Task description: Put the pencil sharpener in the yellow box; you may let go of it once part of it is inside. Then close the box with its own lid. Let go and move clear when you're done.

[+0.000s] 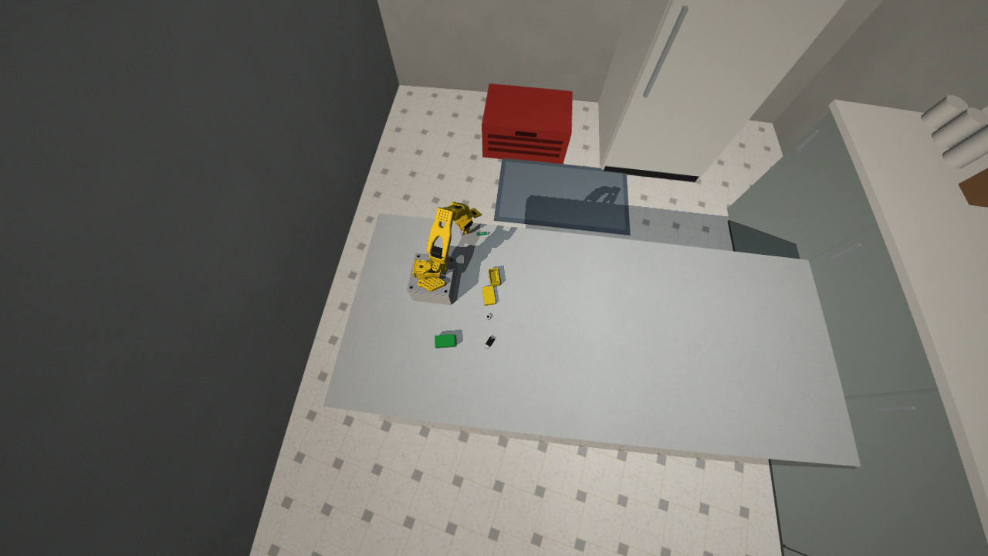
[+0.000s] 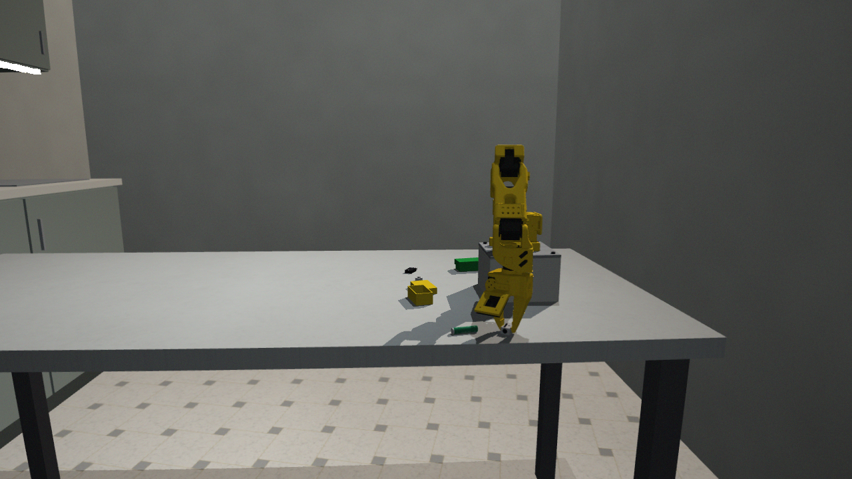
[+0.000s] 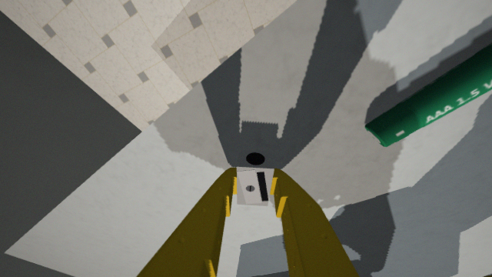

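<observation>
The pencil sharpener [image 3: 252, 182] is a small grey block with a black slot and a round hole. It sits between the tips of my gripper [image 3: 254, 185], which is shut on it, low over the table near the far corner. In the exterior view the gripper [image 2: 506, 327] points down with the sharpener [image 2: 505, 330] at its tips. The yellow box [image 1: 494, 276] stands open with its lid [image 1: 488, 295] folded flat beside it, on the table apart from the gripper. It also shows in the exterior view [image 2: 421, 293].
A green AAA battery [image 3: 430, 104] lies right beside the gripper, also seen in the exterior view [image 2: 464, 329]. The table edge is close by. A green block [image 1: 444, 340], a small black item [image 1: 489, 341] and a tiny cylinder [image 1: 488, 316] lie past the box. The arm's grey base [image 1: 431, 284] stands nearby.
</observation>
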Available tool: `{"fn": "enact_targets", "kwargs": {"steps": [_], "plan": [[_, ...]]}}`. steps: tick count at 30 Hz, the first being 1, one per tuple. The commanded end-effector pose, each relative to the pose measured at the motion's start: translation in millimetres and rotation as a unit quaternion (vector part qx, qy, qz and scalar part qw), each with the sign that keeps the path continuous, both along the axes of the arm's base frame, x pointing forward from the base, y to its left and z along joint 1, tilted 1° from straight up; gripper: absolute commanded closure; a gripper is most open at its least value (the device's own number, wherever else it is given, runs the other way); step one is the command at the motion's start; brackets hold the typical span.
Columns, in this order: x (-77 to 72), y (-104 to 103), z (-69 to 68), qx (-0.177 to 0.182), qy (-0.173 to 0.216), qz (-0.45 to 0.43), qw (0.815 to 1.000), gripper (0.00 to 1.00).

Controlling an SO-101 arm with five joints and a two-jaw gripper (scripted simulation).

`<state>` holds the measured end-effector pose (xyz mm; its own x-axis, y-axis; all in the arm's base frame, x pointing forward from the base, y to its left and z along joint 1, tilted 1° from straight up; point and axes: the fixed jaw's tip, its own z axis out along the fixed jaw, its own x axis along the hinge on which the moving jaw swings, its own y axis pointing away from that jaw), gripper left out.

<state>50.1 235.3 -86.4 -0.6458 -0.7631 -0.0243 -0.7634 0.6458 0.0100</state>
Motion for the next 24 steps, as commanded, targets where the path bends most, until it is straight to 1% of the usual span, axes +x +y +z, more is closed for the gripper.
{"fn": "enact_targets", "kwargs": {"steps": [1, 8, 10, 24], "plan": [[-1.3, -5.4, -1.6, -0.011, 0.004, 0.001, 1.0, 0.94], [-1.1, -4.3, 8.3, -0.011, 0.004, 0.001, 1.0, 0.94], [-1.1, -4.3, 8.3, -0.011, 0.004, 0.001, 1.0, 0.94], [-1.4, -4.1, 40.3, -0.011, 0.004, 0.001, 1.0, 0.94]]}}
